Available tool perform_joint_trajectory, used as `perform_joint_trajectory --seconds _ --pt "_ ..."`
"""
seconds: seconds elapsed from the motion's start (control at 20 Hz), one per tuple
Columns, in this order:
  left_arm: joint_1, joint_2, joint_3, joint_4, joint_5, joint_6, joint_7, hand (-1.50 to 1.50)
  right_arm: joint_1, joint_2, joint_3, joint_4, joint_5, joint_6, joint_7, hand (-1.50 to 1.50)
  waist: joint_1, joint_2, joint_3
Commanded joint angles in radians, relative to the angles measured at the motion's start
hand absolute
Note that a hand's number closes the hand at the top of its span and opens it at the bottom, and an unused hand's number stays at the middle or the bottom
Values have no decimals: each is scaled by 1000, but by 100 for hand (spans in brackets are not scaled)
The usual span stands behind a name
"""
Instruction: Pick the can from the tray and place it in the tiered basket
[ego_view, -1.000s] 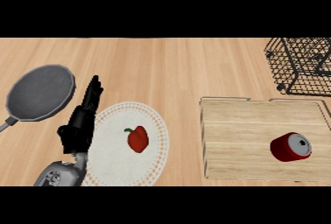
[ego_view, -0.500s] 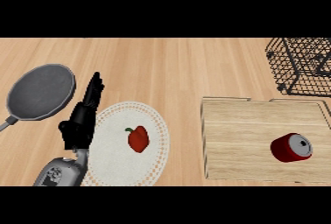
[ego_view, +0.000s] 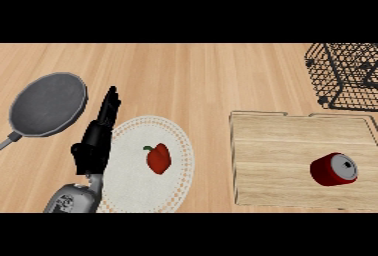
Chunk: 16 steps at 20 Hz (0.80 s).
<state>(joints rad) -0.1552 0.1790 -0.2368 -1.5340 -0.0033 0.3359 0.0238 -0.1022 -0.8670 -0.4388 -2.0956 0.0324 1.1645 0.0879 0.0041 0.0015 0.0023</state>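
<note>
The wooden counter (ego_view: 184, 75) fills the view, and only one hand shows on it: the left hand (ego_view: 96, 137), coming up from the lower left edge on its grey forearm (ego_view: 72, 197), fingers straight and pointing away toward the far side, holding nothing. Well to the right of that hand lies the wooden tray (ego_view: 295, 145), a broad pale board with a raised lip, flat on the counter. Further right again and farther from the hand, at the upper right corner, stands the black wire tiered basket (ego_view: 347, 75), only partly in view, its near corner just beyond the tray's far edge. Just right of the hand, partly under it, lies the white plate (ego_view: 136, 185) with a patterned rim; the hand and forearm overlap its left edge. Just left of the hand and a little farther up sits the grey frying pan (ego_view: 48, 105), round, its handle running off toward the left edge. The can (ego_view: 334, 169), red with a silvery end, stands upright on the tray's right part, well apart from the hand and from the basket. Smallest is the red bell pepper (ego_view: 159, 158), with a green stem, lying near the plate's middle, close to the right of the hand but not touching it.
</note>
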Motion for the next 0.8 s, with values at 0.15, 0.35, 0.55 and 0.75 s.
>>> perform_joint_trajectory --seconds 0.15,0.35,0.55,0.75 --pt "18 -33 -20 -18 -30 9 10 0 59 -36 38 -16 247 26 -259 -150 -3 -1 1" --pt "-18 -12 36 55 -4 -26 -27 0 103 -55 143 13 374 -121 -373 -150 1 4 1" --pt "18 -33 -10 -24 -40 -1 14 0 97 -135 164 -6 402 -186 -466 -150 5 0 0" --pt "33 -35 10 18 -32 -25 -56 0 150 -140 243 51 544 -357 -567 -150 3 1 -1"
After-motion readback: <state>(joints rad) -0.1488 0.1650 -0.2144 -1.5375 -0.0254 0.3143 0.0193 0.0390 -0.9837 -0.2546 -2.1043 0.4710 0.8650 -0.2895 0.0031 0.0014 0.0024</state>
